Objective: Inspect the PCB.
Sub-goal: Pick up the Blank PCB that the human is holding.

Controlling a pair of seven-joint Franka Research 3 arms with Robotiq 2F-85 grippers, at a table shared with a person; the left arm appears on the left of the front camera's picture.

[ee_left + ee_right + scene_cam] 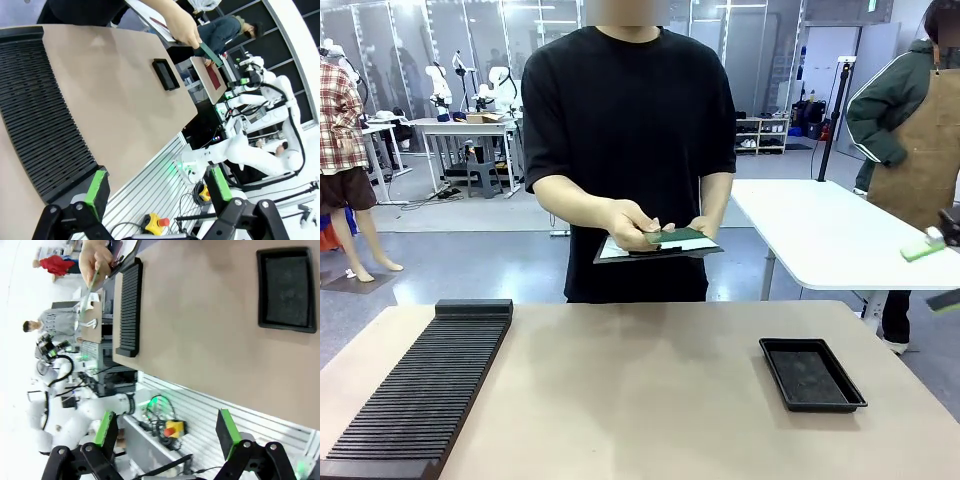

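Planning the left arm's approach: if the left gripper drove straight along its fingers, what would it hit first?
The left gripper would probably meet the bare tabletop near its edge, beside the slotted black rack; depth is unclear.

PCB point(677, 236) is showing up green, tray point(812, 374) by the beige table's point(640, 390) right edge is looking black, ribbed rack point(420, 390) too.

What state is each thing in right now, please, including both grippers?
PCB, held in the person's hand over the clipboard.
Clipboard, held level in the other hand.
Tray, on the table, empty.
Rack, flat on the table.
Left gripper, open, holding nothing.
Right gripper, open, holding nothing.
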